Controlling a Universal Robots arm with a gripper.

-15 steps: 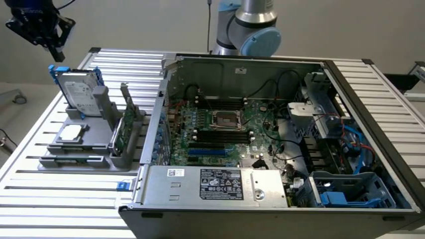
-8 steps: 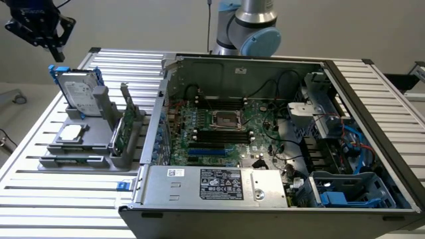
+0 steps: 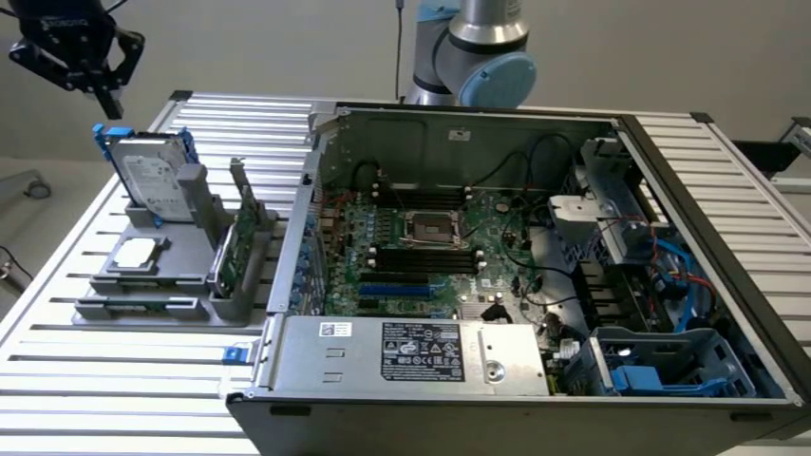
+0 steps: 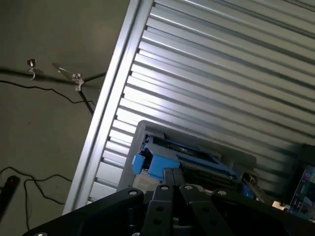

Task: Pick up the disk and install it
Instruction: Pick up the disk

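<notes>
The disk stands on edge in a grey holder on the ribbed table, at the exterior view's left; it is silver-grey with a white printed label and blue side rails. My gripper hangs in the air above the disk's top edge, clear of it, its fingers shut together with nothing between them. In the wrist view the shut fingers point down at the disk's blue rail and its top edge.
The open computer case fills the middle and the exterior view's right, with a blue drive cage at its near corner. The grey holder also carries a small square chip and an upright green card. Cables lie on the floor.
</notes>
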